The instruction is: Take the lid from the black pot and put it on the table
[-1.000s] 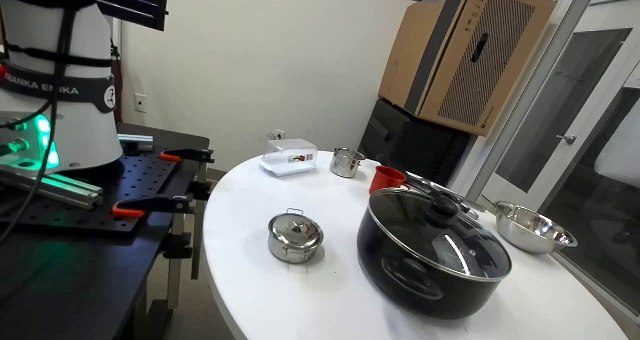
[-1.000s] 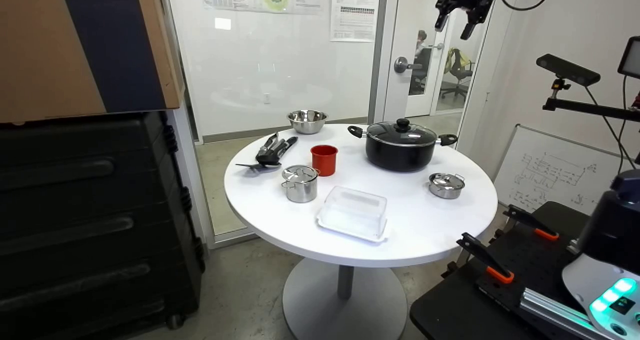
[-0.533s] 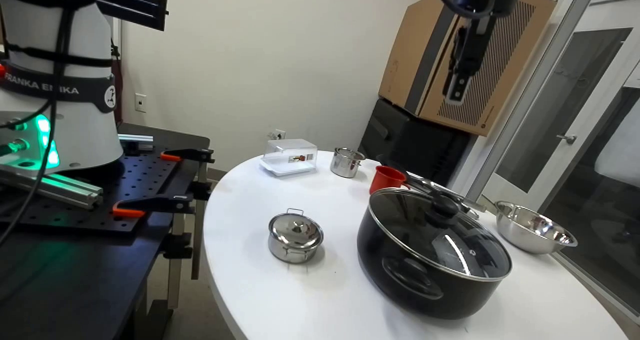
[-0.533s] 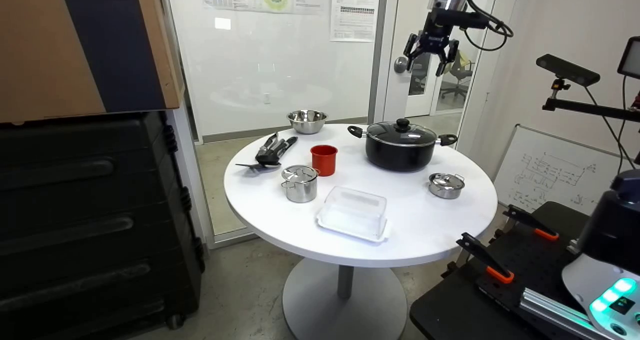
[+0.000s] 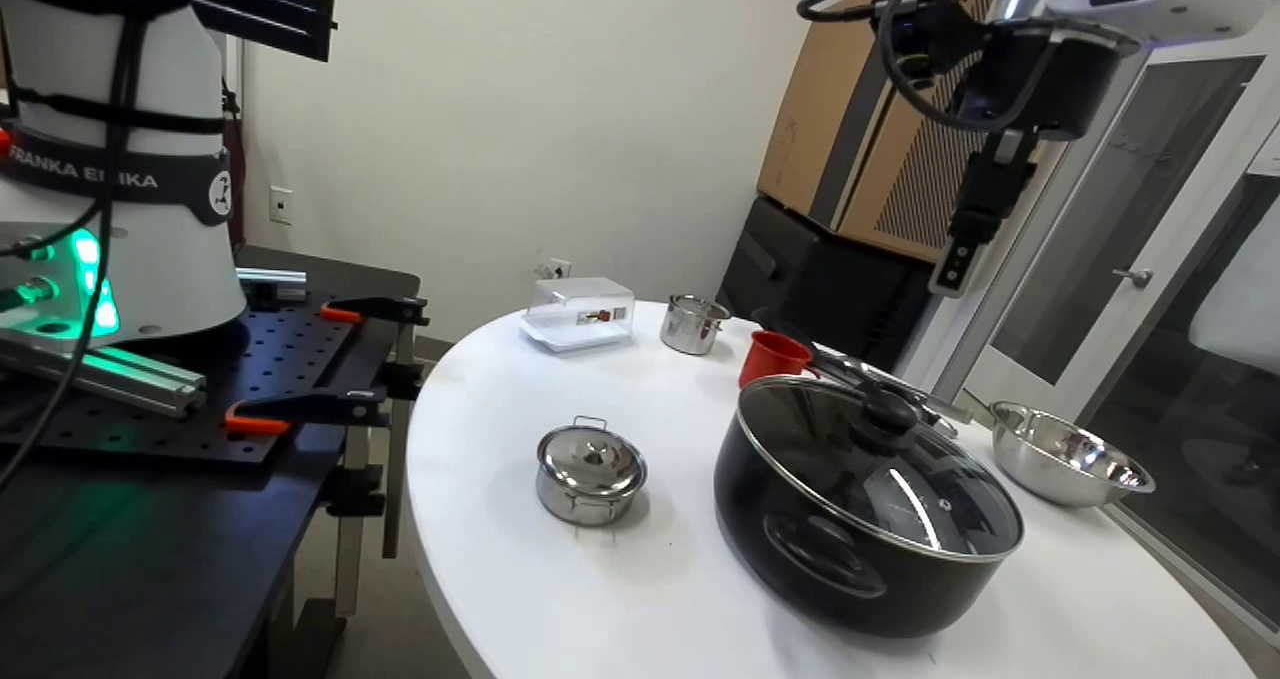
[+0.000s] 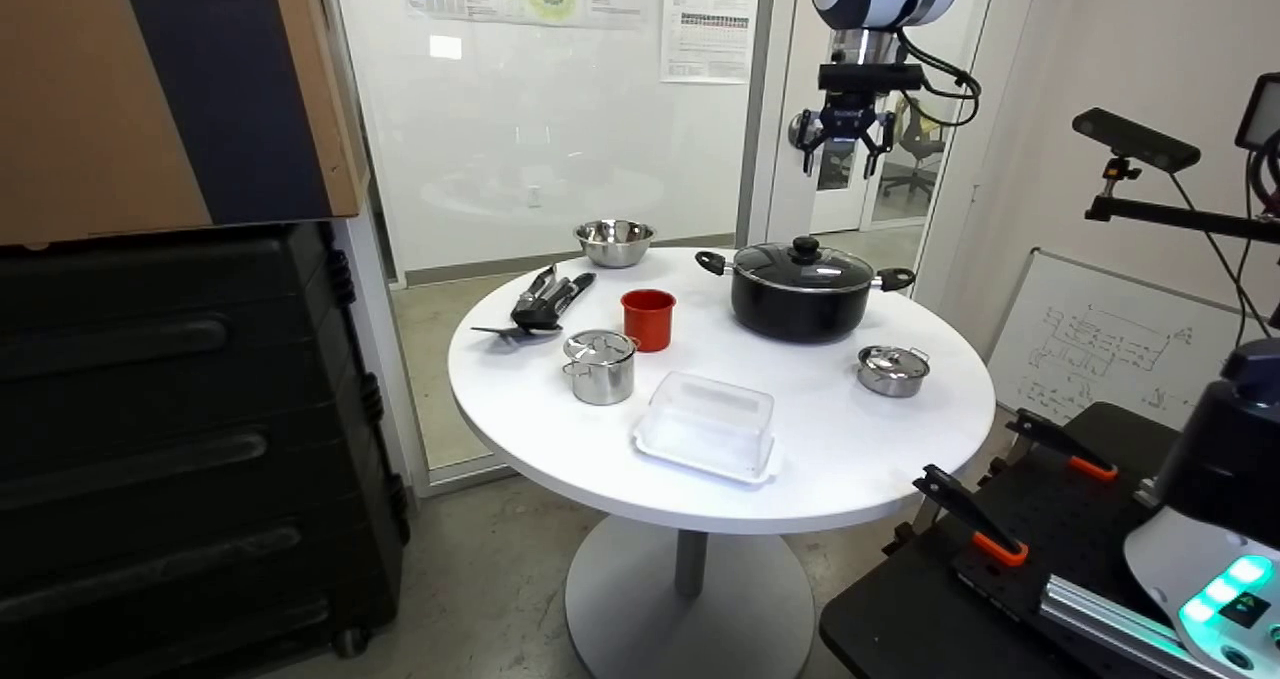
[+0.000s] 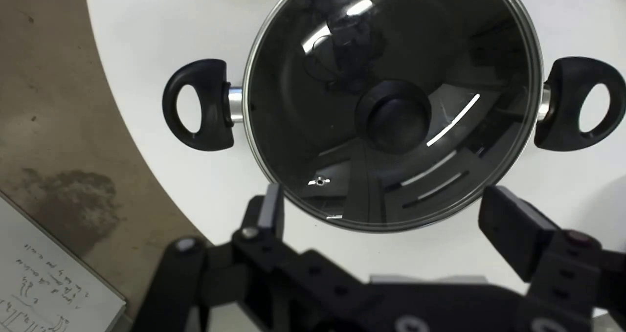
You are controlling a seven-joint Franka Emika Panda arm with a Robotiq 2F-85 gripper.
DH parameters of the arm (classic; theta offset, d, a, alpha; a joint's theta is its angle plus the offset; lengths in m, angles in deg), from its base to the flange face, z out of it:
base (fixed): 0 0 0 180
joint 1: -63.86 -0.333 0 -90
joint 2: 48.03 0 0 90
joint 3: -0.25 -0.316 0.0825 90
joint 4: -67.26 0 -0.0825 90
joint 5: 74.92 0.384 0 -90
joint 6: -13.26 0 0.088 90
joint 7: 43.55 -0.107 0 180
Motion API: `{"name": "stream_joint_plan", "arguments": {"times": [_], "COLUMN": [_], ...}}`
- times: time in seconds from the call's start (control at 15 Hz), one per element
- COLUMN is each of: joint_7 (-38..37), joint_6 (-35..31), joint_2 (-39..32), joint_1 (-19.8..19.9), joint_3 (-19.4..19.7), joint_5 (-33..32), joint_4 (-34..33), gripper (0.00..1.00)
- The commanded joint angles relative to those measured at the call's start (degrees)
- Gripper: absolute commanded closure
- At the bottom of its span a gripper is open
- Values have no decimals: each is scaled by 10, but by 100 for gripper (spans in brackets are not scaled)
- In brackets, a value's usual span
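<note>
The clear glass lid (image 5: 850, 459) with its metal rim and dark knob sits on the black pot (image 5: 900, 599). The pot stands on the white round table (image 5: 660, 609). In an exterior view the lid (image 6: 765, 266) lies level on the pot (image 6: 800, 317). My gripper (image 6: 839, 171) is open and empty, pointing down, above the lid and apart from it. It also shows side-on in an exterior view (image 5: 950, 281). In the wrist view the lid (image 7: 303, 102) and its knob lie beyond the spread fingertips of the gripper (image 7: 384, 195); the lid covers most of the pot.
A small silver tin (image 6: 892, 371) stands near the pot. A red mug (image 6: 648, 321), a silver lidded pot (image 6: 603, 374), a clear plastic box (image 6: 705, 429), dark utensils (image 6: 545, 304) and a steel bowl (image 6: 614, 249) are also on the table.
The arm has come down into view in both exterior views. The gripper has lowered toward the pot and turned to point more straight down, staying open. The lid, pot and table things have not moved.
</note>
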Motion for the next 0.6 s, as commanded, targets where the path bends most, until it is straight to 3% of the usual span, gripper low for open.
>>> {"name": "stream_joint_plan", "arguments": {"times": [0.0, 0.53], "joint_7": [-31, -26], "joint_6": [22, 37], "joint_2": [-38, -61], "joint_1": [-1, 2], "joint_3": [6, 3], "joint_5": [5, 45], "joint_4": [-45, -35], "gripper": [0, 0]}}
